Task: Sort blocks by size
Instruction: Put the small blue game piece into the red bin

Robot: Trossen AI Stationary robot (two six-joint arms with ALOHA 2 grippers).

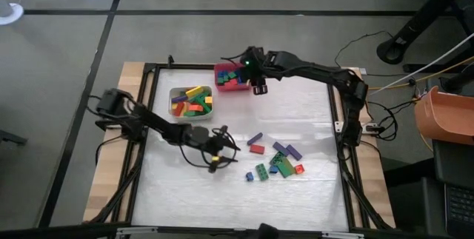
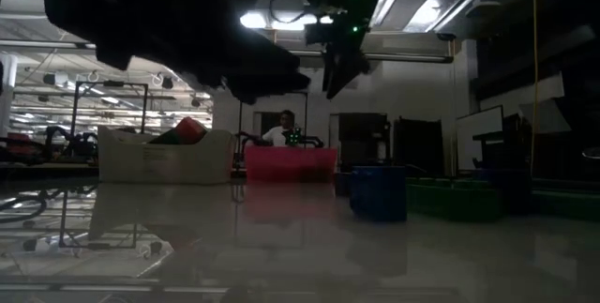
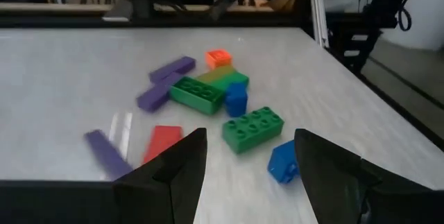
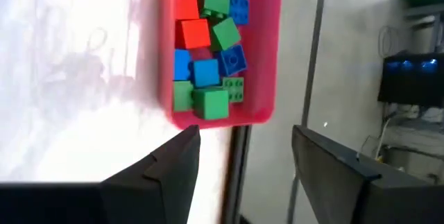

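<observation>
1. Red bin (image 1: 231, 77) at the table's (image 1: 296, 113) far edge holds short blocks (image 4: 208, 37); my right claw (image 1: 259, 89) hangs open and empty just beside it.
2. White bin (image 1: 191, 102) nearby holds more blocks.
3. Loose blocks (image 1: 275, 162) lie scattered near the table's right front.
4. My left claw (image 1: 214, 163) hovers open and empty, left of that scatter.

Low view dim, backlit by ceiling lights; tabletop glare.
</observation>
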